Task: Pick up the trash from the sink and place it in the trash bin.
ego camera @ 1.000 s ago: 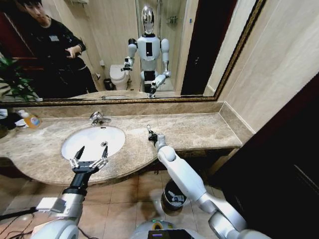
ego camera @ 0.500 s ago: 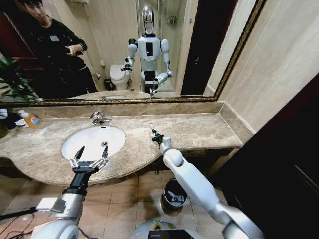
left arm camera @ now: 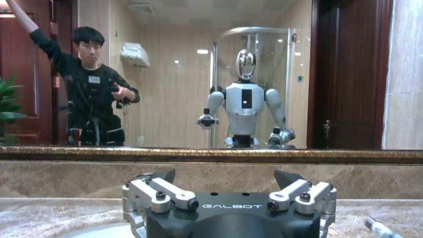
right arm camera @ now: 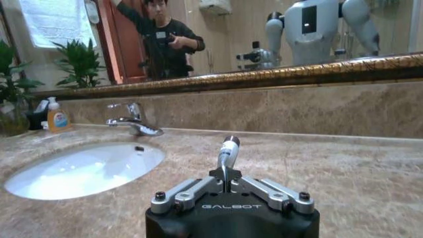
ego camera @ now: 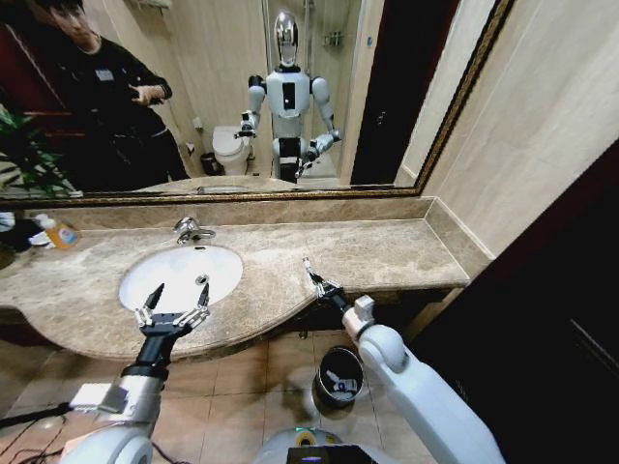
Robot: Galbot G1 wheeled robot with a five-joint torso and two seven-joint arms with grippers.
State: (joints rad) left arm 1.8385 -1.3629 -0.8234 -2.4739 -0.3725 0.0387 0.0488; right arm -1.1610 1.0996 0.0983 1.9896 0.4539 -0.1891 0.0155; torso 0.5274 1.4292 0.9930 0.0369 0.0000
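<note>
The white tube (ego camera: 313, 275) is pinched in the right claw (ego camera: 322, 286), fingers closed narrow on one end, its long axis running up and away from the claw toward 11 o'clock in the head view; the right wrist view shows it standing straight out between the jaws (right arm camera: 227, 154). It hangs above the front edge of the worktop (ego camera: 387, 253), at about 3 o'clock from the sink (ego camera: 181, 275). The relation that matters is tube to trash bin (ego camera: 338, 377): the bin sits on the floor at 6 o'clock, below the worktop's edge and just beside the right forearm, so the right arm is much the nearer and the drop looks to call for a pull back and down. Some litter already lies in the bin. The worktop's lip stands between claw and bin and could catch the tube's far end. The left claw (ego camera: 174, 300) hovers spread wide at the basin's near rim, holding nothing. An orange bottle (ego camera: 60, 232) with a blue-and-white label stands at 10 o'clock by the mirror.
</note>
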